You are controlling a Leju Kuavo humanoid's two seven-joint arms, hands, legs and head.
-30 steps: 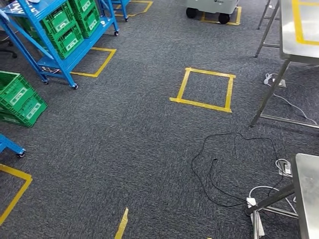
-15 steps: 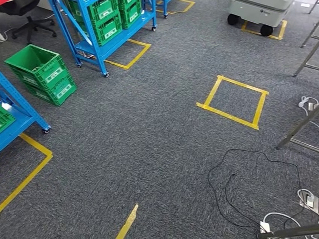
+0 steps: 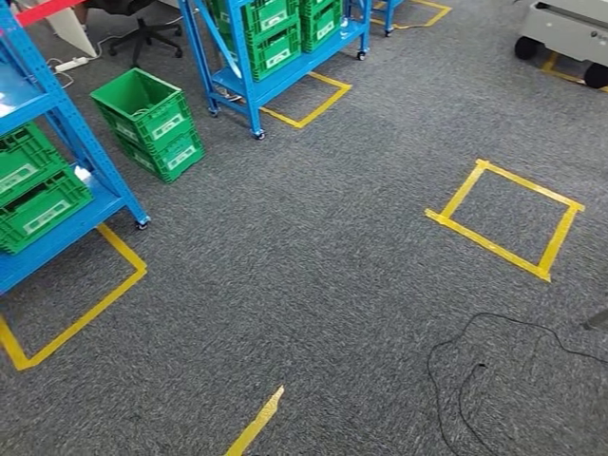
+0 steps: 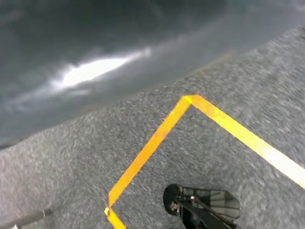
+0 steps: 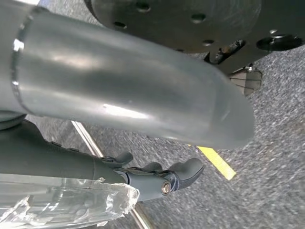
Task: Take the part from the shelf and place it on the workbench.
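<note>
From the head camera, grey carpet (image 3: 301, 285) spreads ahead, with blue shelves (image 3: 68, 123) holding green crates (image 3: 36, 190) at the far left and a yellow tape square (image 3: 505, 218) to the right. At the right wrist, the right hand (image 5: 151, 179) is open and holds nothing. The left hand's state cannot be told.

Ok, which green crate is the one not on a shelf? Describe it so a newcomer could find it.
Start at the blue shelf rack at the top of the head view, loaded with green crates. Just left of it, on the grey carpet, stands a stack of green crates. Unlike the shelved ones, it rests on the floor between the two racks, and its top crate is open and empty.
</note>
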